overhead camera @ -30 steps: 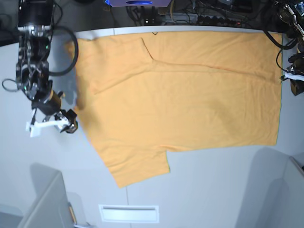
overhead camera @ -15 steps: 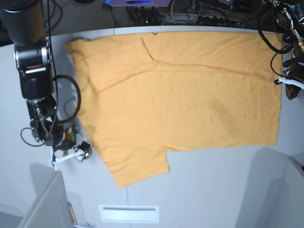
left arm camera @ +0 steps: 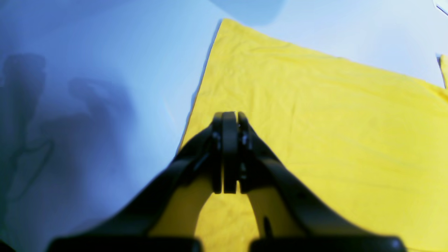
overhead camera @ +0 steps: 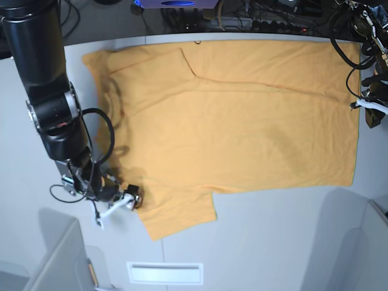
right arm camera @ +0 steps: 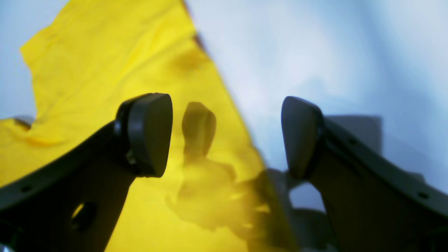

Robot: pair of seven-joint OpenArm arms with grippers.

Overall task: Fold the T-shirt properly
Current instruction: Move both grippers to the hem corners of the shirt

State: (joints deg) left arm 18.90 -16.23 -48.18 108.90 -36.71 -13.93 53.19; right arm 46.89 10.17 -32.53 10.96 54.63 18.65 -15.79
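The T-shirt (overhead camera: 236,121), its far side already folded in, lies flat on the grey table (overhead camera: 273,242), covering most of it from 9 to 3 o'clock. No print, label or writing can be read on it. The right pincer (right arm camera: 227,136) is released, its jaws wide apart over the shirt's edge at about 8 o'clock. The left pincer (left arm camera: 229,154) is clenched with nothing between its jaws, above the hem at 3 o'clock
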